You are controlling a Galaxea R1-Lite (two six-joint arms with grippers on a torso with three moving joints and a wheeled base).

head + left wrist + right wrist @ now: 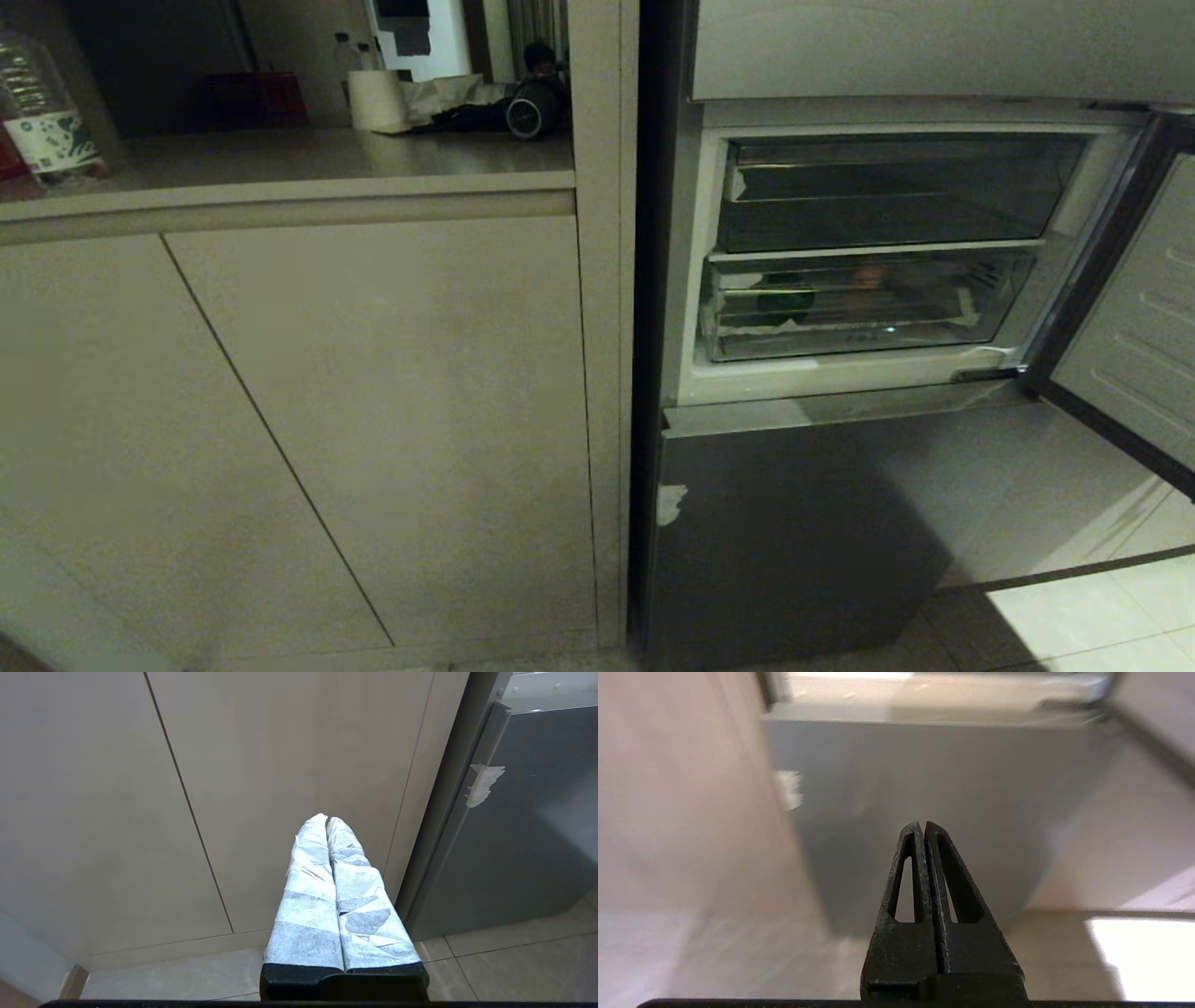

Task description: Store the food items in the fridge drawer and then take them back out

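The fridge drawer (868, 327), a clear bin, sits pushed into the open middle compartment of the fridge, under a darker smoky bin (896, 191). Through its front I see a round tan-brown food item (870, 273) and a green item (784, 297) inside. Neither arm appears in the head view. My left gripper (327, 819), its fingers wrapped in white tape, is shut on nothing and faces the beige cabinet door (280, 765). My right gripper (920, 823) is shut and empty, facing the fridge's grey lower door (924, 779).
The compartment's door (1139, 327) stands swung open at the right. A grey lower door (794, 523) with a white tape patch (670, 502) is shut below. Left of the fridge stand beige cabinets (373, 420) under a counter holding a bottle (47, 112) and paper roll (378, 98).
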